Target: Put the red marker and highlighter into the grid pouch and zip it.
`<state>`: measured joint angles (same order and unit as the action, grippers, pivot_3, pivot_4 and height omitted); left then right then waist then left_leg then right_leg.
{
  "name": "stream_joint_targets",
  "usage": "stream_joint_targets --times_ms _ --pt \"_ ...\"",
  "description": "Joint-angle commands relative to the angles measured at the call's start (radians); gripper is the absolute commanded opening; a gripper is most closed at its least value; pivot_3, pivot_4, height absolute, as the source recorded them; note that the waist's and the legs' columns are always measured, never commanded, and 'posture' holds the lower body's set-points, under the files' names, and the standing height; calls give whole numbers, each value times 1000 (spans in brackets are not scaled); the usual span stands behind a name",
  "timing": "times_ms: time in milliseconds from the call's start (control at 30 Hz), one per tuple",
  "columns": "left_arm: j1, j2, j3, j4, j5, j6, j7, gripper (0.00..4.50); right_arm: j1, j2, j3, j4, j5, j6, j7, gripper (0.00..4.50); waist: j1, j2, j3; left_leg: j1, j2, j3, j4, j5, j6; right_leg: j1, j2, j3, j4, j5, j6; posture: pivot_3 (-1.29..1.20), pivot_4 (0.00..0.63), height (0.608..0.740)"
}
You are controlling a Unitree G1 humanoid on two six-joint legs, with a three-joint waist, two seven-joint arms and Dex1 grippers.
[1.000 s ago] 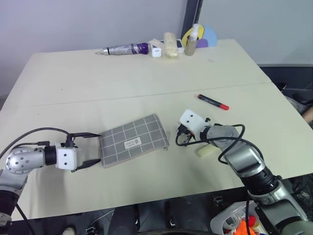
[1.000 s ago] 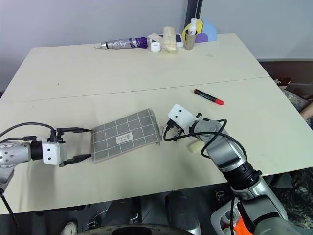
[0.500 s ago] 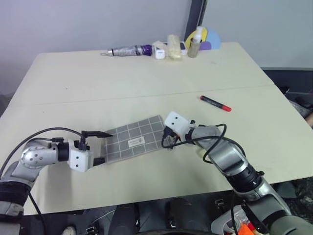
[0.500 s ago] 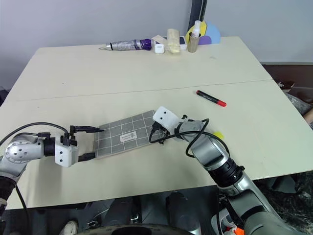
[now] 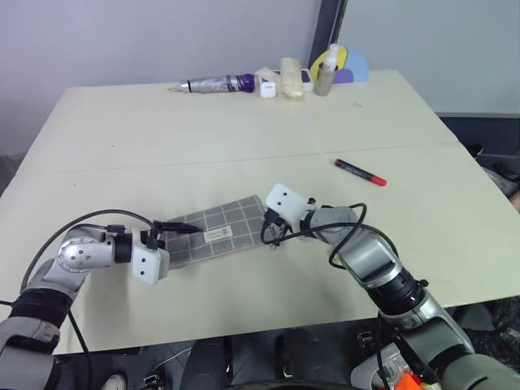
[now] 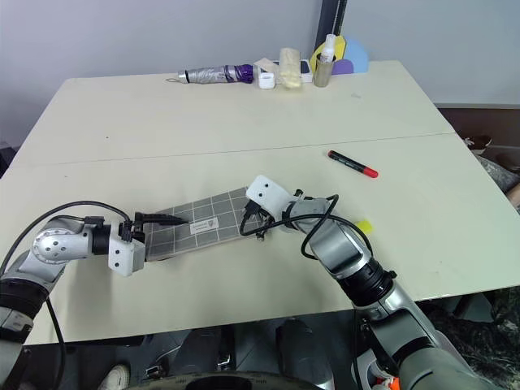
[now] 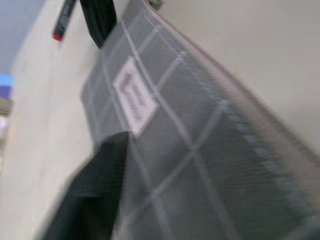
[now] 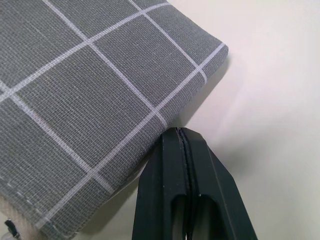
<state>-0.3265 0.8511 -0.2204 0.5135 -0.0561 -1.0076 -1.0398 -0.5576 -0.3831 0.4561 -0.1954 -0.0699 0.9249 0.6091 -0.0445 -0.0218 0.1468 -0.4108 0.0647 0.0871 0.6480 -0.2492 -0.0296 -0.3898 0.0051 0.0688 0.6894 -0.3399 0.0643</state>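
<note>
Two grippers meet at the grid pouch [image 6: 195, 229], which lies flat on the tabletop [image 6: 244, 122] near its front edge, white label facing up. The left gripper [image 6: 166, 231] reaches over the pouch's left end: its upper finger [image 7: 87, 205] lies on top of the fabric just short of the label, and the jaws stand narrowed around that end, though whether they truly pinch the pouch I cannot tell. The right gripper [image 8: 182, 150] sits at the pouch's right end, its jaws pressed fully together with nothing between them, the tips at the short edge about midway between its corners, touching or just beside the fabric.

Well apart from the pouch, farther back and to the right, the red marker [image 6: 350, 163] lies by itself on the bare tabletop. The highlighter [image 6: 362, 225] peeks out as a yellow tip just right of the right arm, to the pouch's right.

Far behind the pouch, along the back edge of the tabletop, sit a silver-and-purple tube [image 6: 213, 75], a small white item [image 6: 266, 80], a pale roll [image 6: 289, 63] and a bottle [image 6: 324, 67].
</note>
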Motion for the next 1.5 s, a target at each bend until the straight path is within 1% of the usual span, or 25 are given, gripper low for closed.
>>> stream_joint_targets --times_ms 33,67,100,167,267,367,433,467,533,567,633,700,833,1067,1100,1167,1267,1367,1400,1500 --pt "1 -4 26 -30 -99 82 -19 1148 -10 -24 -50 -10 8 -22 -1 0 2 0 0 -1 0 0 0 0 0 0 0 0 0 0 0 0 150 740" --pt "8 -7 33 -45 -124 121 -25 675 -12 -35 -64 -15 11 -30 0 0 2 0 0 -1 0 0 0 0 0 -1 0 0 0 0 0 0 150 740" --pt "19 -10 43 -69 -156 178 -25 99 -14 -48 -82 -21 13 -42 0 0 1 0 0 -2 0 0 0 0 0 -2 0 0 0 0 0 0 150 740" --pt "39 -19 69 -138 -226 319 -16 43 -19 -75 -122 -28 12 -80 -6 0 1 0 0 -5 0 0 0 0 0 -4 0 0 0 0 0 0 150 740" --pt "62 -37 120 -304 -345 629 59 43 -34 -129 -236 -24 15 -111 -31 0 2 0 1 -9 0 -1 1 0 0 -7 0 -1 0 0 0 0 150 740" --pt "77 -57 157 -429 -398 817 112 43 -36 -167 -299 -27 35 -125 -21 0 0 0 1 -11 0 -2 2 0 0 -8 0 -1 0 0 1 0 150 740" --pt "69 -92 175 -520 -446 956 177 0 -31 -191 -377 -45 78 -119 2 528 1 1 1 -11 0 -2 2 0 0 -8 1 -1 0 0 1 0 150 740" --pt "66 -109 183 -553 -463 1013 205 0 -27 -198 -402 -57 102 -102 14 867 1 1 2 -11 0 -2 2 0 0 -8 1 -1 0 0 1 0 150 740" --pt "62 -154 191 -606 -471 1096 265 0 -12 -204 -427 -84 134 -83 30 1985 0 1 2 -11 0 -2 2 0 0 -8 1 -1 0 0 1 0 150 740" --pt "61 -174 195 -625 -467 1122 286 0 -7 -202 -432 -92 144 -80 30 2451 -1 1 2 -11 0 -3 2 0 0 -8 1 -1 0 0 1 0 150 740" --pt "65 -212 199 -653 -456 1158 322 0 0 -187 -442 -109 160 -70 19 3525 -1 1 2 -11 0 -2 2 0 0 -8 1 0 0 0 1 0 150 740" --pt "73 -262 190 -675 -437 1173 359 0 11 -162 -445 -137 189 -52 13 4467 0 1 2 -10 0 -3 2 0 0 -8 1 0 0 0 1 0 150 740" --pt "82 -330 166 -719 -408 1203 394 0 16 -131 -428 -148 211 -44 -7 4467 2 1 2 -11 0 -2 2 0 0 -8 1 0 0 0 1 0 150 740" --pt "100 -380 143 -753 -357 1214 385 0 -34 -44 -423 -70 208 -58 -99 4467 1 1 2 -10 0 -2 2 1 -1 -8 1 0 0 0 1 0 150 740" --pt "101 -382 143 -753 -350 1213 383 0 -39 -37 -420 -61 207 -62 -108 4234 1 1 2 -10 0 -2 2 1 -1 -8 1 0 0 0 1 0 150 740" --pt "103 -385 145 -754 -340 1212 382 0 -45 -29 -419 -50 208 -67 -121 3596 2 1 2 -10 0 -2 2 1 -1 -8 1 0 0 0 1 0 150 740" --pt "105 -387 149 -756 -331 1211 382 0 -49 -22 -420 -50 220 -60 -129 2103 2 1 2 -10 0 -2 2 1 -1 -8 1 0 0 0 1 0 150 740" --pt "102 -389 147 -751 -309 1203 391 0 -49 -26 -409 -57 225 -50 -126 394 2 1 2 -10 0 -2 2 1 -1 -8 1 0 0 0 1 0 150 740" --pt "100 -391 145 -745 -298 1200 396 0 -48 -28 -403 -64 227 -46 -124 72 2 1 2 -10 0 -2 2 1 -1 -8 1 0 0 0 1 0 150 740" --pt "94 -404 134 -728 -261 1193 413 0 -43 -38 -366 -96 230 -32 -104 72 2 1 2 -10 0 -2 2 1 -1 -8 1 0 0 0 1 0 150 740"
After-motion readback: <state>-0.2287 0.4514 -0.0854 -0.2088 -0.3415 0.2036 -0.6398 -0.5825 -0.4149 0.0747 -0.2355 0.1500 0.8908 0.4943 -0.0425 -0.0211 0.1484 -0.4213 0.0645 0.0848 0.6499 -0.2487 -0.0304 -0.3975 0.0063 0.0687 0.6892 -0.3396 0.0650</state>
